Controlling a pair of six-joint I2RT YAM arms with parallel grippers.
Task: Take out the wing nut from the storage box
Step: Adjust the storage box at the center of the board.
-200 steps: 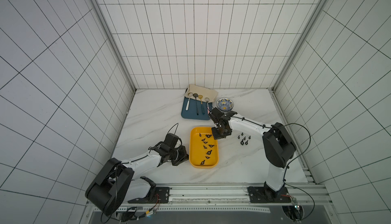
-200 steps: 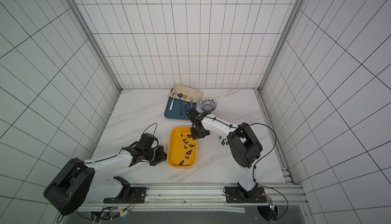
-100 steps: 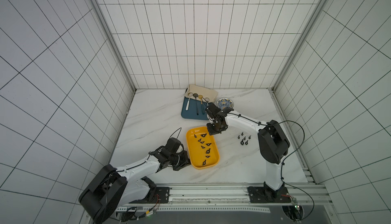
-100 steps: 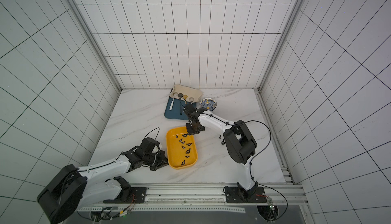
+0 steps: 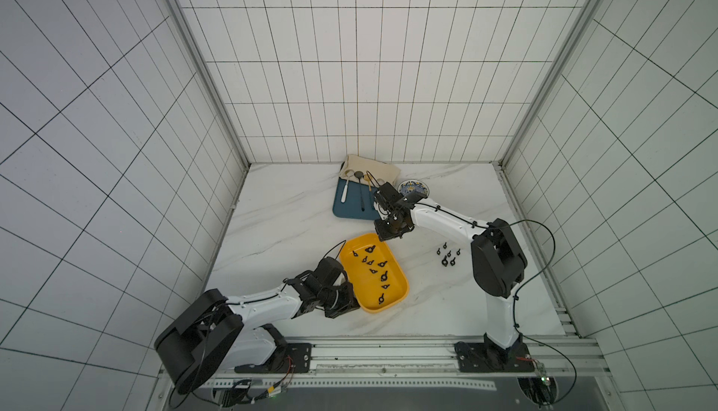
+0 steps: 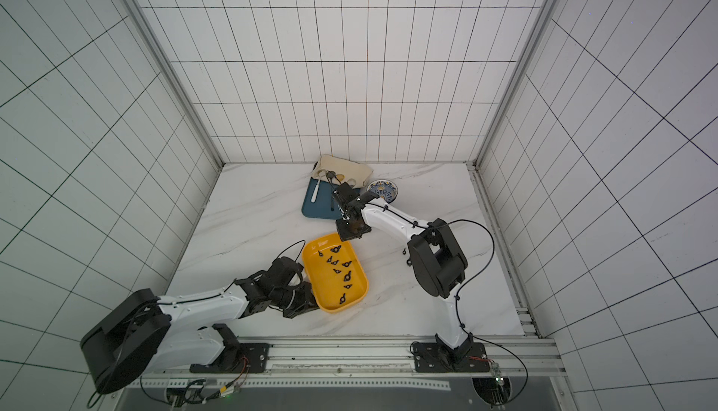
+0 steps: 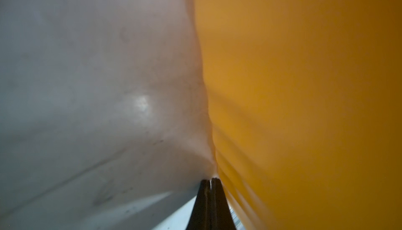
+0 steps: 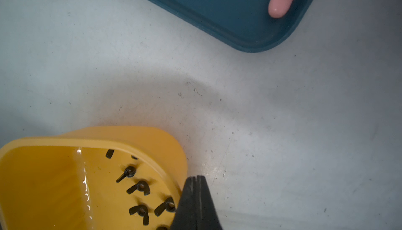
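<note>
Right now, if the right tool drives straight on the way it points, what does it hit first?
Most likely the table, just outside the storage box corner. The shut right tool points past the rim, not at the wing nuts. Depth is unclear; it may graze the box wall.

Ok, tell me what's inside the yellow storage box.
The storage box holds about nine loose black wing nuts on its floor; nothing else shows. The left gripper covers its near corner in both top views, so that bit is hidden.
</note>
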